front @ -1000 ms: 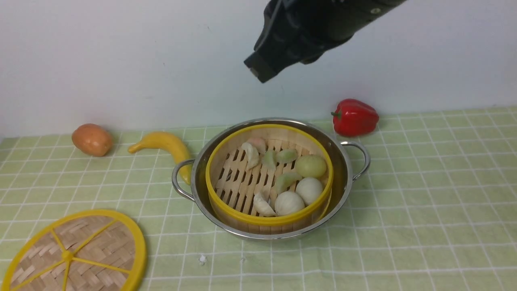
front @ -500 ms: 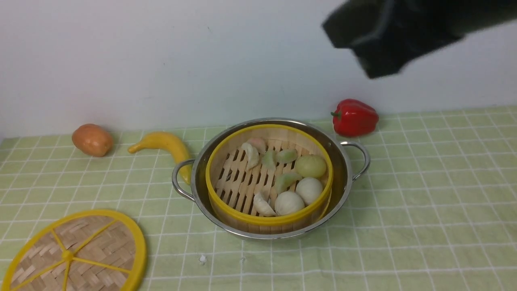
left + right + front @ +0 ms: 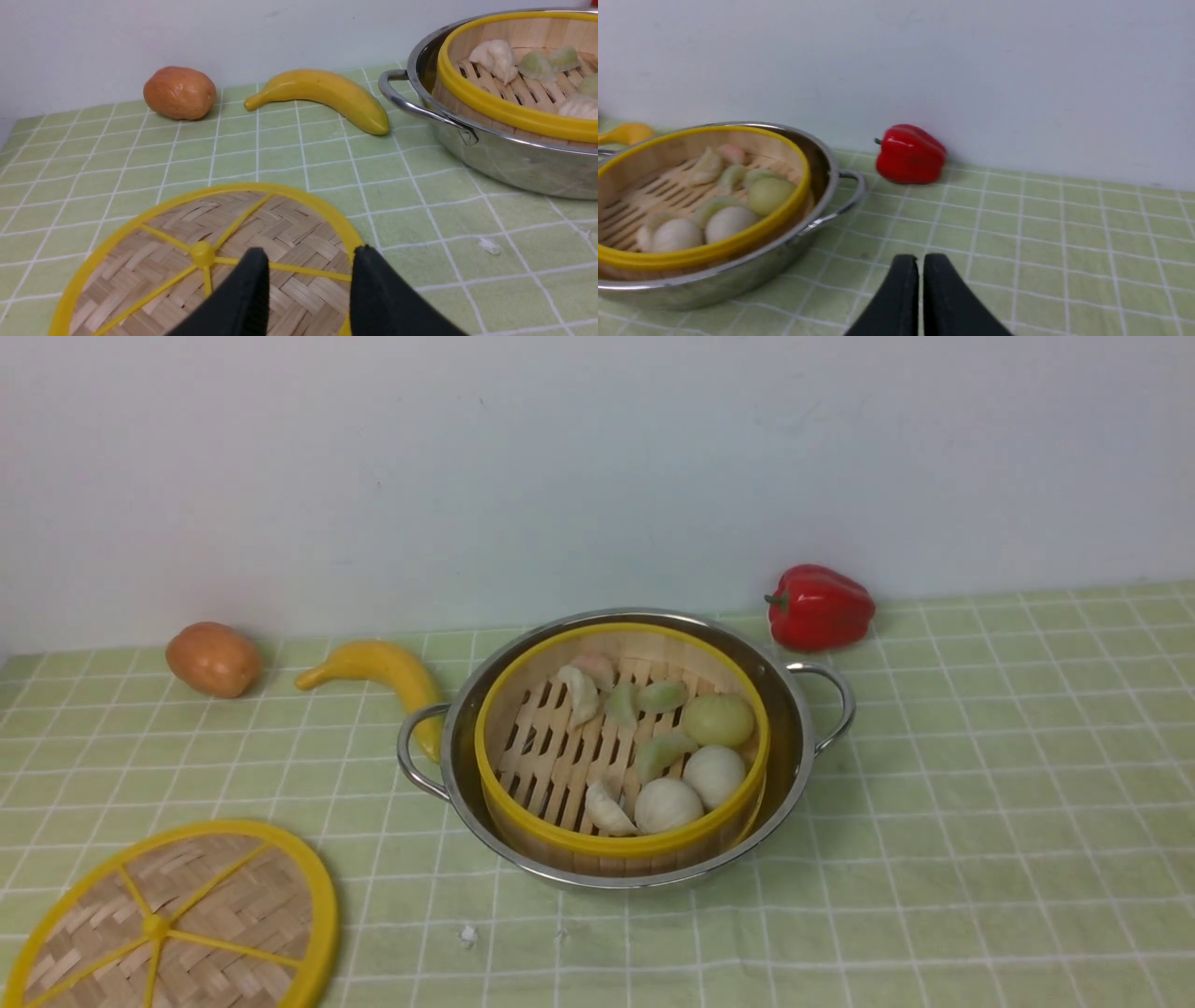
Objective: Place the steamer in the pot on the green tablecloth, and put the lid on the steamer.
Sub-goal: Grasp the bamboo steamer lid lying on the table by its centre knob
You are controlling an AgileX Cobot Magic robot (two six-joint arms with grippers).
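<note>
The steamer (image 3: 621,845), with its yellow rim and slatted floor, sits inside the shiny pot (image 3: 792,742) on the green tablecloth (image 3: 980,784). Dumplings and buns (image 3: 667,803) lie in it. The woven lid (image 3: 224,915) lies flat on the cloth at the front left, apart from the pot. Neither arm shows in the front view. My left gripper (image 3: 310,249) hangs part open in front of the lid (image 3: 154,252), holding nothing. My right gripper (image 3: 920,256) is shut and empty above bare cloth, to the right of the pot (image 3: 738,275).
A potato (image 3: 213,658) and a banana (image 3: 383,667) lie at the back left, the banana's tip close to the pot's left handle. A red pepper (image 3: 822,607) sits by the back wall on the right. A small white scrap (image 3: 467,933) lies in front of the pot.
The right arm, above the pot a second ago, has swung down and to the right and left the front view. The pot, steamer and lid have not moved.
</note>
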